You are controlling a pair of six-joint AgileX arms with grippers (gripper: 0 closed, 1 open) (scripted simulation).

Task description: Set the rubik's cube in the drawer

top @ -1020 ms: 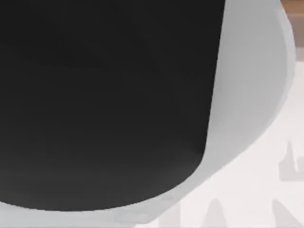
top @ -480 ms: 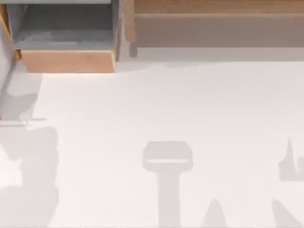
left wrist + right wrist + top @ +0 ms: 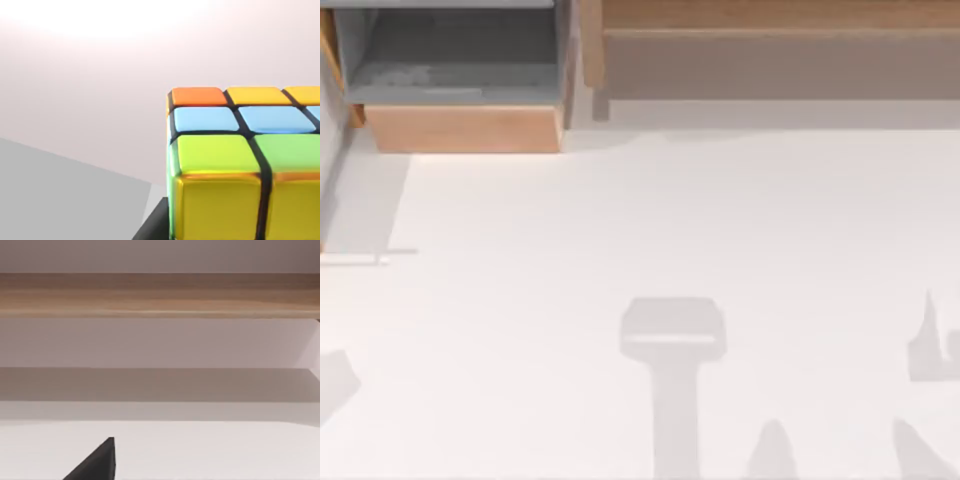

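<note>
From above, the drawer (image 3: 460, 128) sits at the far left corner of the worktop (image 3: 650, 220). It is pulled open, with its light tan front panel facing us and its grey floor and walls behind it. Just to its right the long brown wooden shelf (image 3: 770, 45) runs along the back edge to the right side. The pale worktop carries soft grey shadows: a small one at the left edge (image 3: 332, 385), a T-shaped one near the middle (image 3: 672, 340), and pointed ones low on the right (image 3: 930, 345).

Our left wrist view has the rubik's cube (image 3: 235, 165) very close to the lens. Its upper face shows orange, yellow, blue and green tiles split by dark grid lines, and the face below is glossy yellow. A dark piece of our left gripper (image 3: 156, 226) lies against the cube's lower corner, with a flat grey surface (image 3: 65, 195) beside it. We cannot tell whether this gripper is clamped on the cube or apart from it, nor where over the worktop the cube is.

Our right wrist view looks at the shelf (image 3: 160, 295) across the worktop (image 3: 210, 450). One dark tip of our right gripper (image 3: 97, 462) pokes in, and we cannot tell whether that gripper is apart or together.
</note>
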